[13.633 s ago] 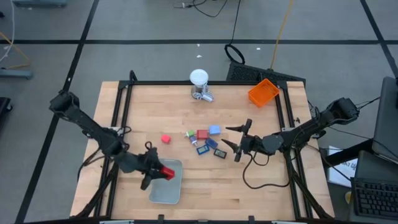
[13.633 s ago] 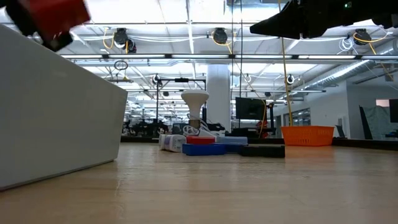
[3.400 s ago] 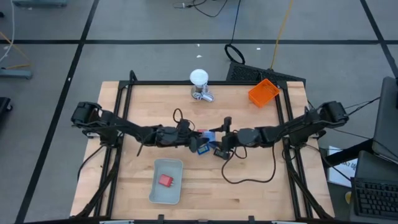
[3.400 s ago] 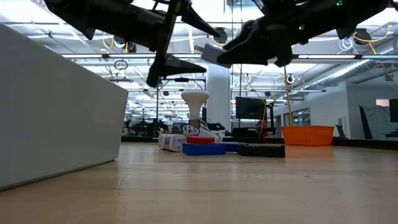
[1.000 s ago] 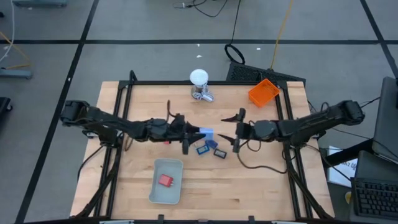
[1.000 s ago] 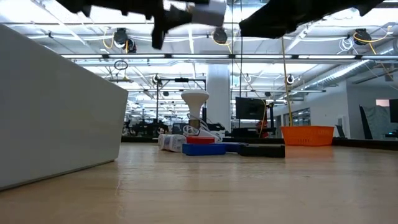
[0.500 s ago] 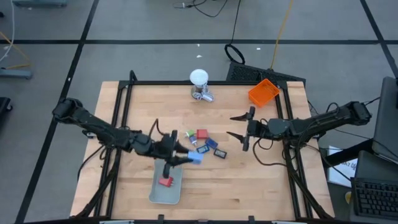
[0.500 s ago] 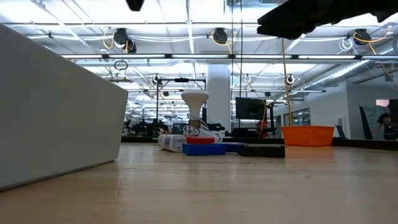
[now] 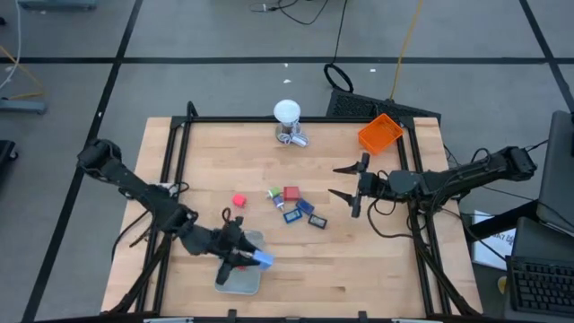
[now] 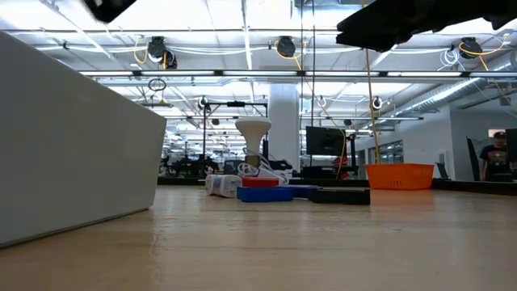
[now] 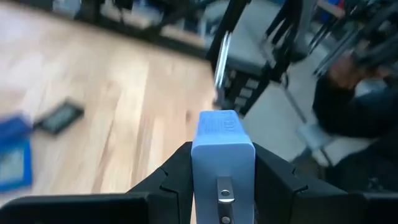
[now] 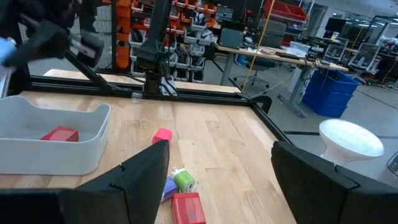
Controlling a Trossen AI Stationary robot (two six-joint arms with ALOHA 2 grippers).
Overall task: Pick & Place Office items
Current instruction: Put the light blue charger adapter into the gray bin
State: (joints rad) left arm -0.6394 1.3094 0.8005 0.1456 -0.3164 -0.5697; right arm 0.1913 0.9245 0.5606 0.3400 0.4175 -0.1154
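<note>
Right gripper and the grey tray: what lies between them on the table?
In the high view, a cluster of small office items lies between the open right gripper and the grey tray.

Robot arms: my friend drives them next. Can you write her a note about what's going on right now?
Left pincer: shut on a light-blue piece, over the grey tray.
Right pincer: open, empty, waiting right of the pile.
Done: one red block lies in the tray.
Left: drop the blue piece in, then fetch the small red block and the cluster mid-table.
</note>
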